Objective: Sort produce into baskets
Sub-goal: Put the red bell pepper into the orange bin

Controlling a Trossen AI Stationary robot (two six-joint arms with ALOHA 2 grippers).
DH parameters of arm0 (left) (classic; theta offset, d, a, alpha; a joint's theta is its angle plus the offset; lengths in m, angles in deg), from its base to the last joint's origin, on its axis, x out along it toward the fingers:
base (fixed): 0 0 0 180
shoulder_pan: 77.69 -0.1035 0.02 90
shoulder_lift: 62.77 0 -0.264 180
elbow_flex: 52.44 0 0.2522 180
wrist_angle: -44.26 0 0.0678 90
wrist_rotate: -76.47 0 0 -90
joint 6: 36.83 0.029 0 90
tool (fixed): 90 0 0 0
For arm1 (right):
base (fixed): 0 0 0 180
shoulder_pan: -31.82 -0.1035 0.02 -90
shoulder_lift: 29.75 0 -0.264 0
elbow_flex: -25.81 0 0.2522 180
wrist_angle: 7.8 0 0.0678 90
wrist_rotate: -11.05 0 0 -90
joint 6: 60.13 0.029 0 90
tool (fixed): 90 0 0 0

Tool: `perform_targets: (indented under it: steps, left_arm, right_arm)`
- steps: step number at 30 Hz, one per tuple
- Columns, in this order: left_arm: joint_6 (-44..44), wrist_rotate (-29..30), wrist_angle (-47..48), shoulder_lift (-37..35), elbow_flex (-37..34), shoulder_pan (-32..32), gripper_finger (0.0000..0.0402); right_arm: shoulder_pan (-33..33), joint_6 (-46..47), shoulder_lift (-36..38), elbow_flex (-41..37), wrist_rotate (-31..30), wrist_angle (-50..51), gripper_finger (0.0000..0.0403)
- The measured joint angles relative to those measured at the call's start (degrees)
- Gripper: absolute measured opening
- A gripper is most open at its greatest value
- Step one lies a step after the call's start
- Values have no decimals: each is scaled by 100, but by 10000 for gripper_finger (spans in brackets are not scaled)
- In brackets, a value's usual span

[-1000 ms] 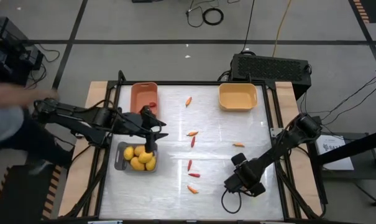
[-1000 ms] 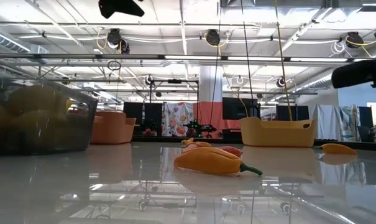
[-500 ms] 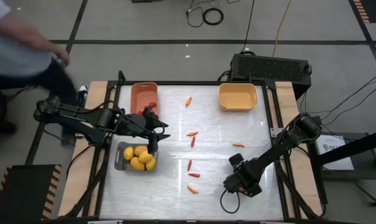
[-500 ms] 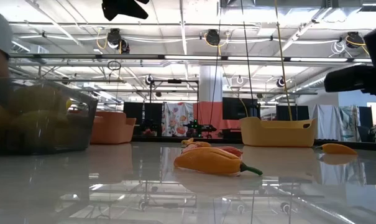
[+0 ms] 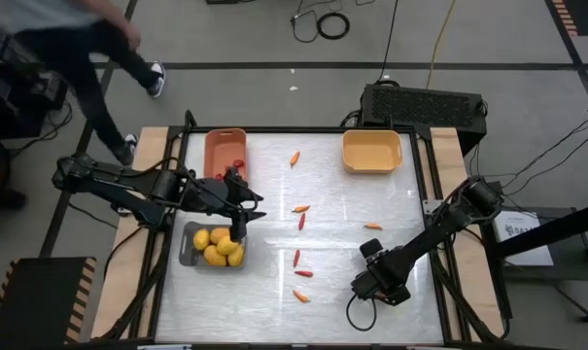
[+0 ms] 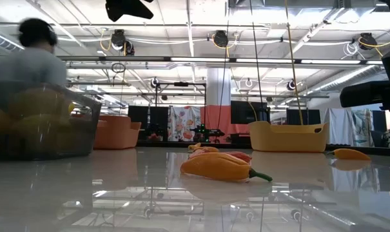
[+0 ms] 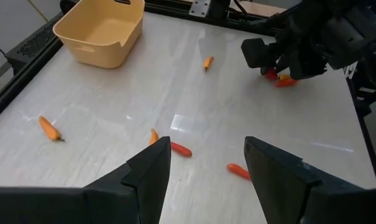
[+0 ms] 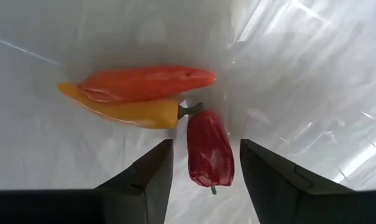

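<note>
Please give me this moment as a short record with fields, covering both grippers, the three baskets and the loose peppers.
left gripper: open, empty, high over the table
grey basket contents: yellow fruits
right gripper: open, its fingers either side of a red pepper lying on the table
beside the red pepper: an orange-red pepper and a yellow pepper, lying against each other
salmon basket: some red pieces inside
yellow basket: looks empty
loose peppers: scattered mid-table
</note>
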Motion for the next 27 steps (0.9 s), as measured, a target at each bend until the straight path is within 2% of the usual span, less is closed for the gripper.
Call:
perform_targets:
  steps: [15, 23, 27]
  left_arm:
    - [90, -22, 76, -4, 0, 0, 212]
    - [99, -24, 382, -119, 0, 0, 212]
    - [155, -22, 371, -503, -2, 0, 212]
  right_arm:
    - [162, 230, -2, 2, -13, 81, 58]
    - [691, -221, -2, 333, -25, 252, 53]
    - [1152, -814, -2, 953, -638, 199, 54]
